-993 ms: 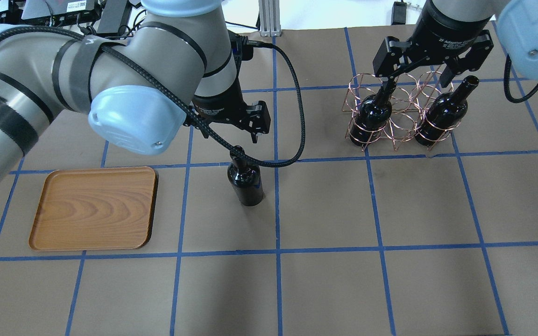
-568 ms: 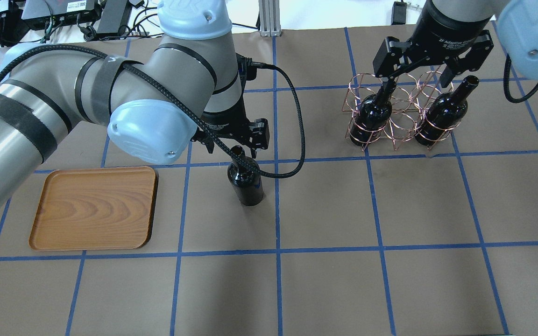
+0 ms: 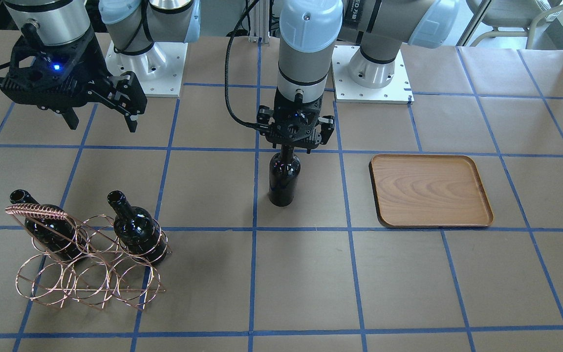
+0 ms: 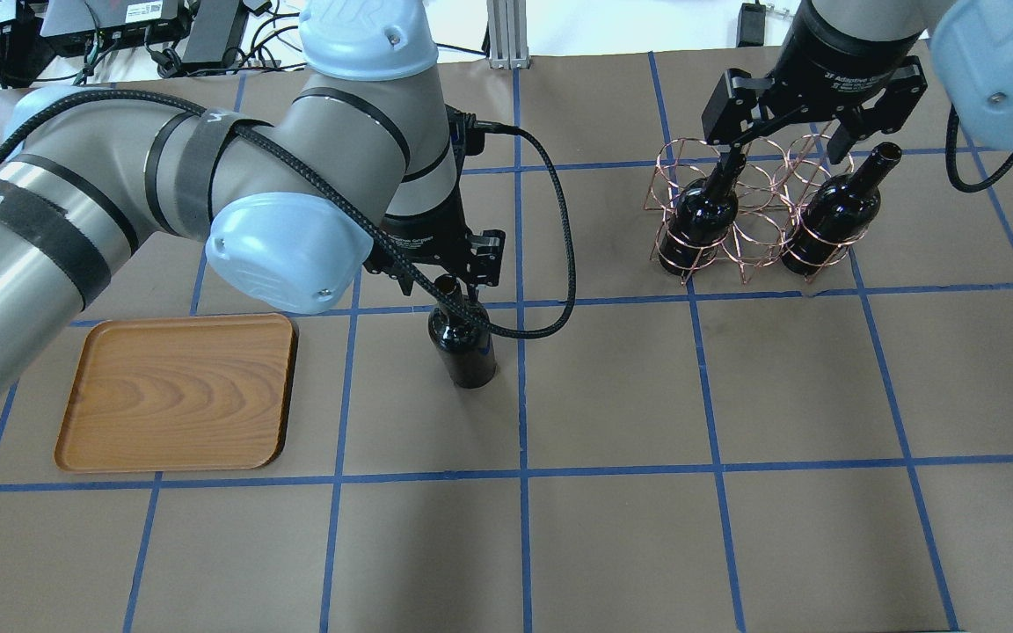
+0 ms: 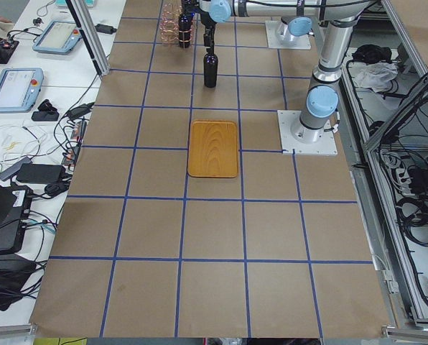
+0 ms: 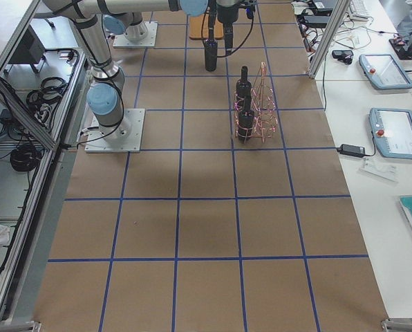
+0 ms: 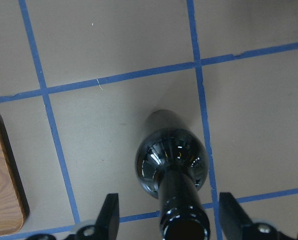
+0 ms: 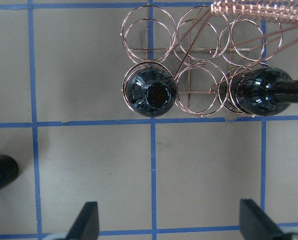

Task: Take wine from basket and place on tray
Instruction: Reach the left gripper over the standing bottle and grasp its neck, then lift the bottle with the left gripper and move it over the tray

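Note:
One black wine bottle (image 4: 462, 347) stands upright on the table paper between tray and basket; it also shows in the front view (image 3: 284, 176). My left gripper (image 4: 443, 286) is open, its fingers (image 7: 109, 217) on either side of the bottle's neck without touching it. The wooden tray (image 4: 177, 391) lies empty to the bottle's left. The copper wire basket (image 4: 753, 220) holds two more bottles (image 4: 700, 215) (image 4: 832, 211). My right gripper (image 4: 783, 154) hangs open and empty above the basket (image 8: 199, 75).
The table is covered in brown paper with a blue tape grid. The tray's corner (image 7: 1, 200) shows at the left edge of the left wrist view. The arm bases (image 3: 369, 68) are bolted at the table's robot side.
My left gripper has come down and towards the standing bottle, from behind its mouth to straddling its neck. The right arm, basket and tray have not moved.

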You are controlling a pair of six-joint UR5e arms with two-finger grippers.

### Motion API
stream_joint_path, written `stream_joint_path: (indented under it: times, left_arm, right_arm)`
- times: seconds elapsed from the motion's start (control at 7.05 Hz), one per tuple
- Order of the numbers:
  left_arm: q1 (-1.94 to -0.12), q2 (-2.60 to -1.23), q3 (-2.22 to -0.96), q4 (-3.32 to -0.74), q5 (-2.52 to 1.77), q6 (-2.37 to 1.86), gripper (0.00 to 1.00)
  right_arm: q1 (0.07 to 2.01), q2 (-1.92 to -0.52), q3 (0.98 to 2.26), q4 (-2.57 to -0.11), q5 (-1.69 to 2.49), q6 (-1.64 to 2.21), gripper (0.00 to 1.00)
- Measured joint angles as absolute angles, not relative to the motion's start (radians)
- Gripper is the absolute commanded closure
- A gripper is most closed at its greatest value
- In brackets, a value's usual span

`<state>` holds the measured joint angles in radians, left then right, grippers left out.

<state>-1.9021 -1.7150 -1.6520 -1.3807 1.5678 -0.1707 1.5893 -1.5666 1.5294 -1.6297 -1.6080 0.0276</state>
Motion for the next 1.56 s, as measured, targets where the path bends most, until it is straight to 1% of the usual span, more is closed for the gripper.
stream_joint_path:
  times: [0.14,0.28,0.57,1.28,1.56]
  left_arm:
    - [-1.902,-1.716,-1.652,-1.381,1.566,-0.171,0.38]
    - [-1.902,-1.716,-1.652,-1.381,1.565,-0.171,0.42]
    - [-1.901,-1.721,-1.653,-1.382,1.564,-0.167,1.0]
    - [-1.902,-1.735,-1.636,-1.381,1.567,-0.142,1.0]
    - [-1.892,-1.724,-1.561,-1.437,1.592,-0.115,1.0]
  right_arm:
    - [1.589,-1.564,1.529,-1.631,-1.609,0.028,0.0]
    - [1.589,-1.561,1.529,-1.631,-1.609,0.028,0.0]
    - [1.588,-1.558,1.528,-1.634,-1.606,0.029,0.0]
    - [1.588,-1.555,1.528,-1.635,-1.607,0.029,0.0]
    - [1.588,-1.555,1.528,-1.635,-1.608,0.029,0.0]
